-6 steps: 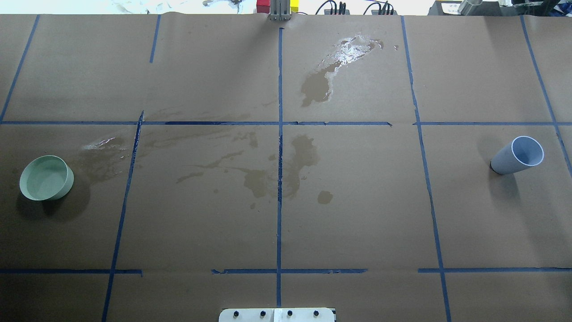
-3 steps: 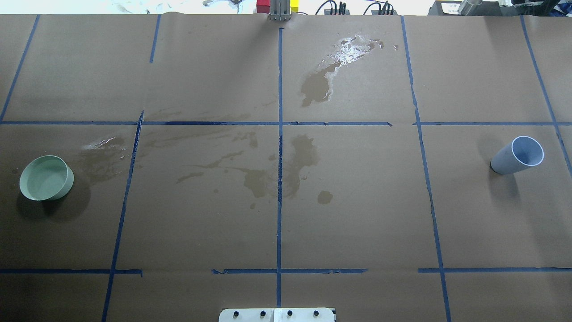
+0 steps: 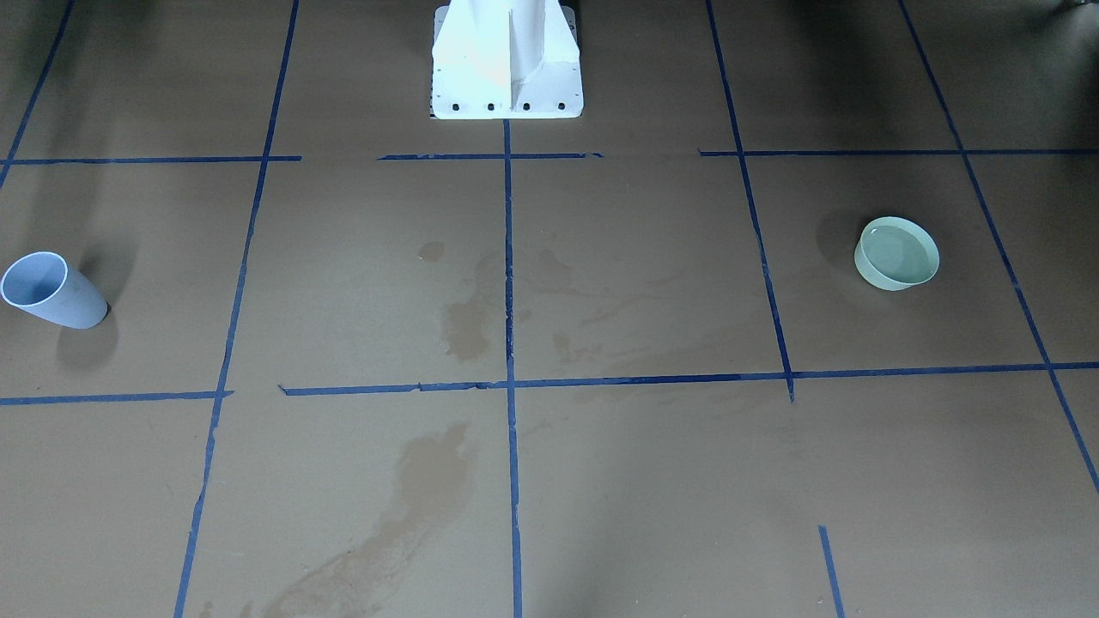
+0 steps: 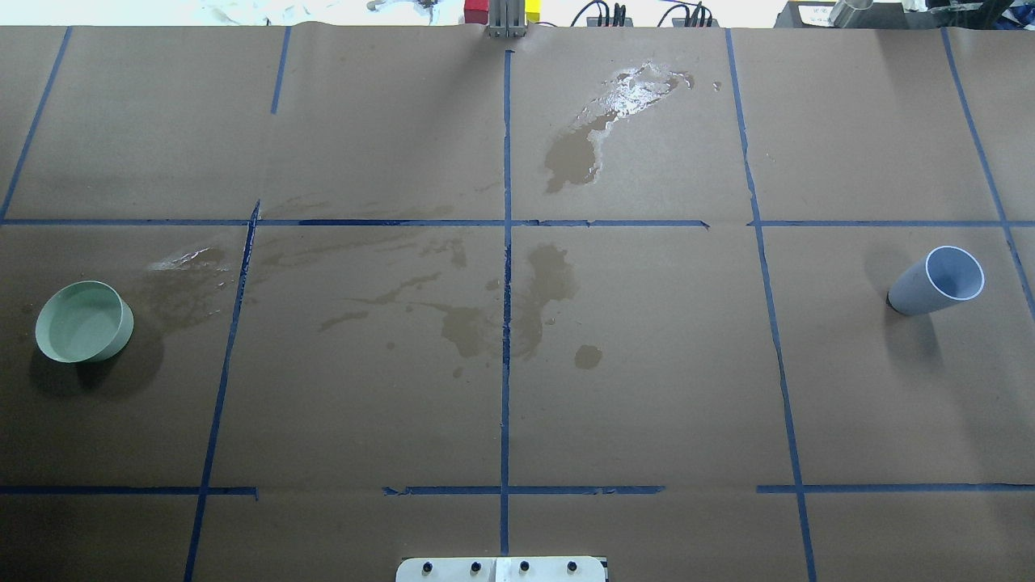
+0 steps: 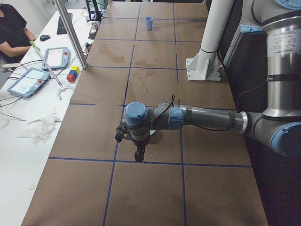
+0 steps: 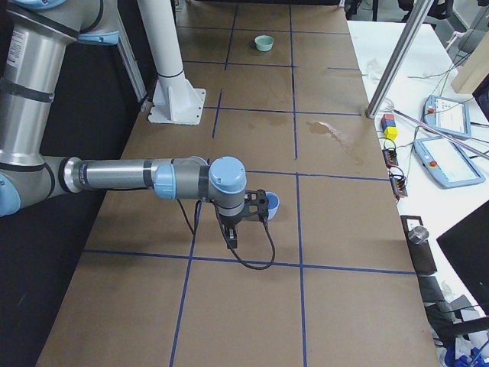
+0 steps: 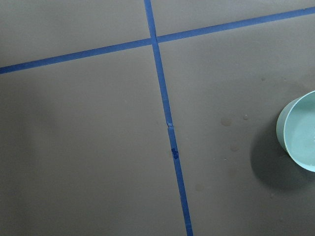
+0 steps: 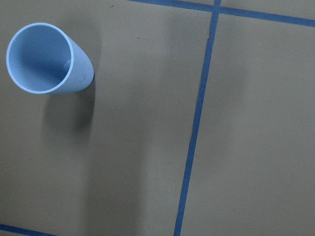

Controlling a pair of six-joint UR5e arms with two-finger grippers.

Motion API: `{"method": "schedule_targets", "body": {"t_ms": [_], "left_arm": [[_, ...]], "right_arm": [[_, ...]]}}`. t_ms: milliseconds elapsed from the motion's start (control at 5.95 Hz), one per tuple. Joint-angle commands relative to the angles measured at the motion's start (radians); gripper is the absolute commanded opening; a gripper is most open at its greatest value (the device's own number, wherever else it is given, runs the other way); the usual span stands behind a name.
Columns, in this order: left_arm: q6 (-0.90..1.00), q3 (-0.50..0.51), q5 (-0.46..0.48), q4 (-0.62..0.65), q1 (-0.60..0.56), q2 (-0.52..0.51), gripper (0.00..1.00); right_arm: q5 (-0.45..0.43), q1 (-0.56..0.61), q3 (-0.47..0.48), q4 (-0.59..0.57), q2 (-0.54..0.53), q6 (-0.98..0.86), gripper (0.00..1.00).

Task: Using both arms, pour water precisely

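Note:
A pale green bowl (image 4: 84, 321) stands on the brown paper on the robot's left side, with water (image 3: 897, 251) shimmering faintly inside. It also shows at the right edge of the left wrist view (image 7: 300, 132). A light blue cup (image 4: 938, 280) stands upright on the robot's right side, and the right wrist view (image 8: 49, 59) looks into it. The left gripper (image 5: 139, 157) hangs high beside the bowl and shows only in the exterior left view. The right gripper (image 6: 231, 238) hangs next to the cup (image 6: 269, 203) and shows only in the exterior right view. I cannot tell if either is open or shut.
Dark wet stains (image 4: 485, 323) and a glossy puddle (image 4: 639, 85) mark the paper around the middle and far side. The white pedestal (image 3: 506, 60) stands at the robot's edge. A metal pole (image 5: 70, 33) and teach pendants (image 5: 28, 80) are along the operators' side.

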Motion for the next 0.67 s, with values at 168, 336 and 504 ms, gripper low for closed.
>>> {"method": "schedule_targets", "body": {"t_ms": [168, 336, 504], "left_arm": [[-0.009, 0.017, -0.006, -0.030, 0.001, 0.010, 1.00], [-0.012, 0.012, 0.002, -0.026, 0.002, -0.008, 1.00], [-0.010, 0.009, 0.004, -0.026, 0.001, -0.009, 1.00]], "right_arm": [[0.006, 0.000, 0.001, 0.000, 0.000, -0.001, 1.00], [0.010, 0.000, 0.001, 0.000, 0.003, 0.001, 1.00], [0.012, 0.000, 0.000, 0.000, 0.001, -0.001, 1.00]]}}
